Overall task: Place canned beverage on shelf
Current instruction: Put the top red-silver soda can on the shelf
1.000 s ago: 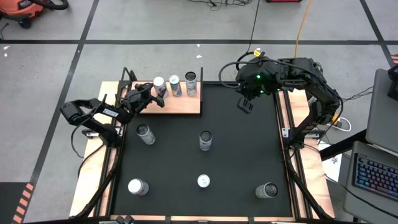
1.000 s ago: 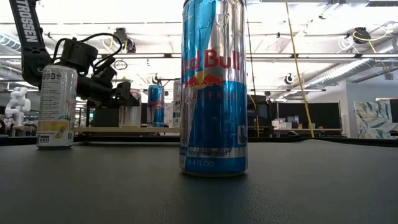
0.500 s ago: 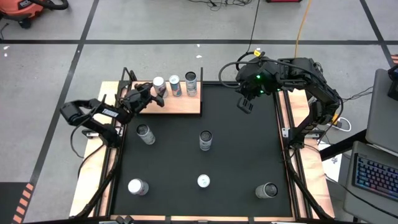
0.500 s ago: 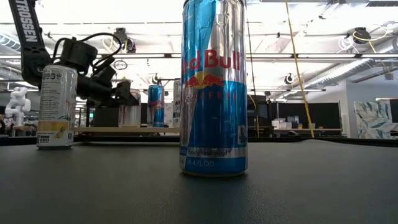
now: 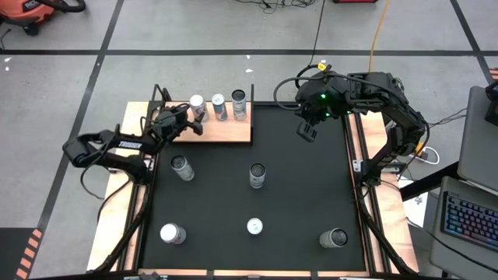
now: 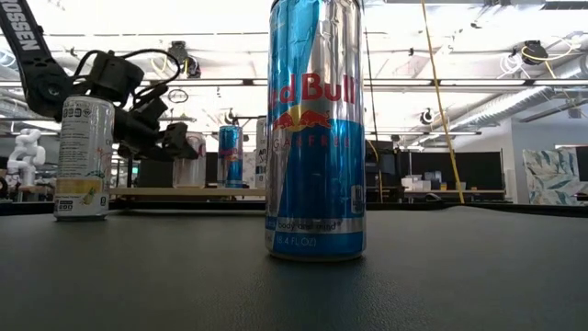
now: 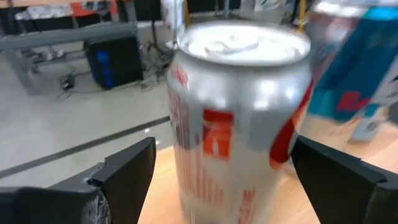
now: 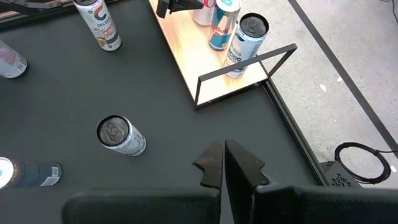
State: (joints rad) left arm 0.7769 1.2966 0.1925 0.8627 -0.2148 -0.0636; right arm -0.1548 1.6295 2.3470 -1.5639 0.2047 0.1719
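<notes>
Reaching in from the table's left edge, the left gripper [image 5: 177, 123] sits over the left end of the shelf [image 5: 226, 131], its fingers [image 7: 127, 171] spread wide on either side of a silver can with red print [image 7: 239, 118] without touching it. That can [image 5: 198, 103] stands upright on the wooden board, first in a row of three; just beside it is a blue and silver can [image 5: 219, 105], then a pale can with a dark top [image 5: 238, 99] near the board's right end. Below the shelf, five more cans are scattered well apart on the black mat [image 5: 296, 194], among them a white can [image 6: 84, 158] and a tall blue can [image 6: 315, 129] that stands closest to the low camera. On the right, the right gripper [image 5: 309, 129] hangs over the mat's far right corner, fingers [image 8: 214, 165] pressed together and holding nothing.
</notes>
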